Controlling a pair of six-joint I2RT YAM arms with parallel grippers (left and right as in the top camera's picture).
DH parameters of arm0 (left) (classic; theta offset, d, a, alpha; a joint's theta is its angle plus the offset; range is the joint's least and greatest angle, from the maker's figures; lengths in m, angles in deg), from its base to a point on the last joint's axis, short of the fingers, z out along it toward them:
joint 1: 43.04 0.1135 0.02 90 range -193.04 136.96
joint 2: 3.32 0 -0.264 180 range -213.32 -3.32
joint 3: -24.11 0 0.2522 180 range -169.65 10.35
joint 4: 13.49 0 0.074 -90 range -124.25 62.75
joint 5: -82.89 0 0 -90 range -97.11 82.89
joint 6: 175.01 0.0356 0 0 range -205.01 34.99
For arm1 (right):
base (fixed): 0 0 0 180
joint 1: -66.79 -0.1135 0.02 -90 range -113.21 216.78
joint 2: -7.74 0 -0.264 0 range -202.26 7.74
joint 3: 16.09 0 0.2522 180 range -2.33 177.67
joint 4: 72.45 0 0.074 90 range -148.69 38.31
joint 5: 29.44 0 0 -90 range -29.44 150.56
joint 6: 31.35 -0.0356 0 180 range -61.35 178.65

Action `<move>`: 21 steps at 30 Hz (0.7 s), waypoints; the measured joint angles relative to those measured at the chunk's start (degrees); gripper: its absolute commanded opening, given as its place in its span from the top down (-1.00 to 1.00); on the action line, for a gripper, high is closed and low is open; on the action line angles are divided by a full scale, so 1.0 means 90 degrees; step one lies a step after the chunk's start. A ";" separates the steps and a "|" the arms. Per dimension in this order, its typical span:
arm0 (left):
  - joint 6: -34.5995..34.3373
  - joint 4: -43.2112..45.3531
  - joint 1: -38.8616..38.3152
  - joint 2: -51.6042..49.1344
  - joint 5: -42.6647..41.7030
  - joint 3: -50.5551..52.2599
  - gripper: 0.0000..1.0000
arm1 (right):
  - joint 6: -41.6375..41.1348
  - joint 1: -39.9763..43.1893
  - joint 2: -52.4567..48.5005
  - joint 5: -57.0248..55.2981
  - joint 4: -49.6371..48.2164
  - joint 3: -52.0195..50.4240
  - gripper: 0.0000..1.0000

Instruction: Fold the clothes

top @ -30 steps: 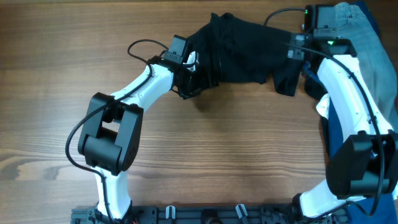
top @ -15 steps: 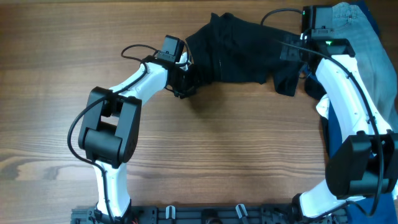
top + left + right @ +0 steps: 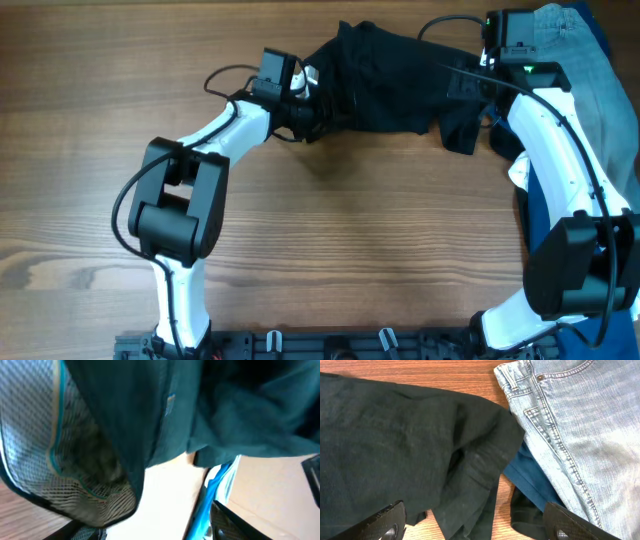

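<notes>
A crumpled black garment [image 3: 385, 80] lies in the upper middle of the overhead frame on the wooden counter [image 3: 400, 250]. The left end effector [image 3: 306, 108] sits at the garment's left edge. Its wrist view is filled with dark fabric and a pale mesh lining [image 3: 55, 460], so I cannot tell whether its jaws are clamped on the cloth. The right end effector [image 3: 477, 527] hovers at the garment's right edge, fingers spread wide apart with nothing between them. Light blue denim jeans [image 3: 580, 430] lie just beside the garment at the upper right, over a dark blue fabric [image 3: 532, 480].
</notes>
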 measured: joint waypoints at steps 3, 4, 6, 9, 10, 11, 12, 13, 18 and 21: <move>-0.0124 -0.0389 0.0000 -0.0221 -0.0243 -0.0002 -0.26 | 0.0000 0.0000 0.0000 0.0000 -0.0002 0.0000 -0.78; -0.0160 -0.0512 0.0000 -0.0272 -0.0311 0.0000 -0.23 | 0.0000 0.0000 0.0000 0.0000 -0.0002 0.0000 -0.78; -0.0197 -0.0682 0.0000 -0.0277 -0.0384 -0.0002 -0.22 | 0.0000 0.0000 0.0000 0.0000 -0.0002 0.0000 -0.78; -0.0245 -0.0937 0.0002 -0.0277 -0.0389 -0.0002 -0.14 | 0.0000 0.0000 0.0000 0.0000 -0.0002 0.0000 -0.78; -0.0277 -0.0988 0.0007 -0.0277 -0.0369 -0.0002 -0.15 | 0.0002 0.0000 0.0000 0.0000 0.0000 0.0000 -0.78; -0.0350 -0.1081 0.0032 -0.0277 -0.0338 -0.0002 -0.30 | 0.0000 0.0000 0.0000 0.0000 0.0002 0.0000 -0.79; -0.0393 -0.1105 0.0073 -0.0277 -0.0333 -0.0002 -0.31 | 0.0000 0.0000 0.0000 0.0000 0.0012 0.0000 -0.79; -0.0430 -0.1105 0.0129 -0.0277 -0.0323 -0.0002 -0.26 | 0.0002 0.0000 0.0000 0.0000 0.0027 0.0000 -0.79; -0.0537 -0.0984 0.0641 -0.0279 -0.0267 -0.0005 -0.08 | 0.0002 0.0000 0.0000 0.0041 0.0044 0.0000 -0.79; -0.0561 -0.0789 0.0821 -0.0335 -0.0245 -0.0005 -0.04 | 0.0000 -0.0041 0.0000 0.0073 0.0044 0.0000 -0.80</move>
